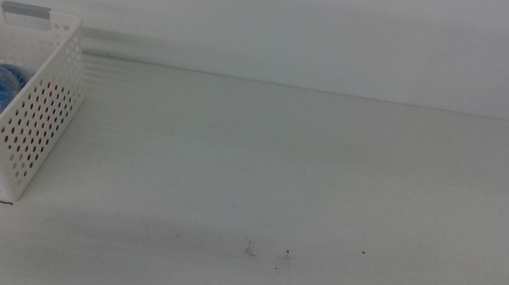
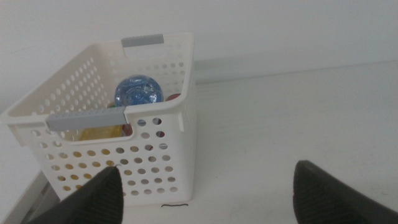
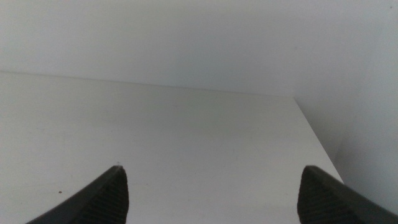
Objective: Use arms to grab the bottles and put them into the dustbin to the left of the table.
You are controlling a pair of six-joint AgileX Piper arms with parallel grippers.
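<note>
Left gripper (image 2: 208, 193) jaws spread wide, nothing held, facing the white perforated plastic dustbin (image 2: 155, 163) at the left end of the plain white table (image 1: 331, 174). Right gripper (image 3: 211, 193) jaws likewise released over bare tabletop. Inside the dustbin: clear blue-capped water bottle (image 2: 138, 93) on top, yellow tea bottle (image 2: 99, 132) and a bit of red can (image 2: 127, 129) beneath.

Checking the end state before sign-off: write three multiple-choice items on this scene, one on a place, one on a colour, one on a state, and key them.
1. Where is the white perforated plastic basket?
A. table's left end
B. table's right end
C. table's middle

2. What colour is the strip on its rim?
A. red
B. green
C. grey

3. How is the left pincer?
A. shut on a can
B. open, empty
C. inside the basket

Key: A, in the middle view it stands at the left. C, the left wrist view shows grey. B, its jaws stand apart with nothing held between.
</note>
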